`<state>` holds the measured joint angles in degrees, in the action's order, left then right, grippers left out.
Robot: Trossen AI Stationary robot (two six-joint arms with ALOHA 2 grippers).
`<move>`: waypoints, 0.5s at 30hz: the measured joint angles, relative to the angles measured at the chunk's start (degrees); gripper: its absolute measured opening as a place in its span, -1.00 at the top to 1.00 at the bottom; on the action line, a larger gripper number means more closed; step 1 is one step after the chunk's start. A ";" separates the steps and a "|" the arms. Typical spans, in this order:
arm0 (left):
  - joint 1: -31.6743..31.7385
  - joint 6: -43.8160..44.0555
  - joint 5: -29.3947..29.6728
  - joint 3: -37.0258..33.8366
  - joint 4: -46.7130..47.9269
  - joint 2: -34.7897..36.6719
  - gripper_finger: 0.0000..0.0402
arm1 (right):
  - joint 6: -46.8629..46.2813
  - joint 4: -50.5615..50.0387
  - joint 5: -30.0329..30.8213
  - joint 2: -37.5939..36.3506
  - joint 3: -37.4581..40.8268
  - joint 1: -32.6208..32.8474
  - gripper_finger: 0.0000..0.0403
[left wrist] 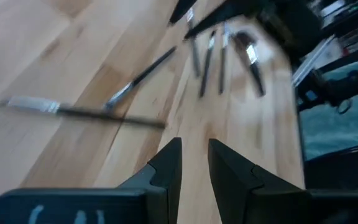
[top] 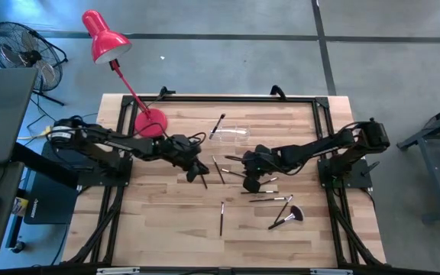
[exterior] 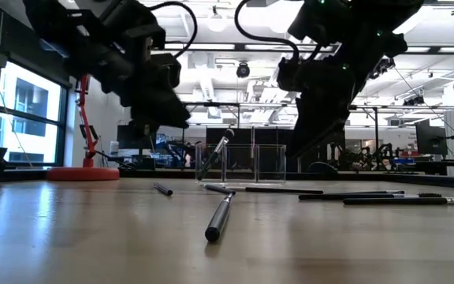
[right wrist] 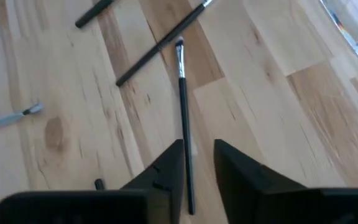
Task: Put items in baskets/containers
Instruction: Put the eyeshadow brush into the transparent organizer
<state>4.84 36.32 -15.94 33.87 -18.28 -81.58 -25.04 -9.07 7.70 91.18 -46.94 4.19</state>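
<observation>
From above, one makeup brush (top: pixel 219 123) leans in the clear holder (top: pixel 231 132) near the bench's (top: pixel 166 229) far edge, while the rest, the fan brush (top: pixel 288 216) among them, lie loose mid-bench, so the task looks barely begun. The low view confirms that one brush (exterior: pixel 214 153) in the holder (exterior: pixel 241 162). At the wrists, the left hand (left wrist: pixel 194 163) hovers slightly parted and empty, and the right hand (right wrist: pixel 197 163) hovers slightly parted above a thin brush (right wrist: pixel 183 118) lying on the wood.

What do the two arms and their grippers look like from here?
Both arms are dark, nearly black, jointed links on black base frames at the table's sides. Thin black cables loop off the left arm and right arm. The left gripper and right gripper each have two black, angular, wedge-tipped fingers. No markings are legible.
</observation>
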 joint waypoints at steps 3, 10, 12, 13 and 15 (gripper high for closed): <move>0.00 0.07 0.02 0.10 -2.92 -1.41 0.62 | 0.93 0.21 -0.76 0.00 0.00 0.00 0.38; -2.23 -21.57 8.03 3.01 -2.63 -2.06 0.62 | 10.45 0.18 1.48 0.02 -0.02 1.80 0.23; -3.82 -27.71 12.68 4.88 0.48 -2.06 0.62 | 12.62 0.30 2.71 0.02 -0.02 2.57 0.22; -4.55 -30.22 14.89 5.69 2.05 -2.06 0.62 | 13.41 0.32 3.31 0.02 -0.02 2.88 0.22; -5.58 -34.31 18.13 7.02 4.67 -2.25 0.62 | 13.75 0.32 4.34 0.02 -0.02 3.32 0.23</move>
<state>-0.74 2.01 2.19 40.89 -13.61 -83.83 -11.29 -8.75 12.03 91.20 -46.96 7.51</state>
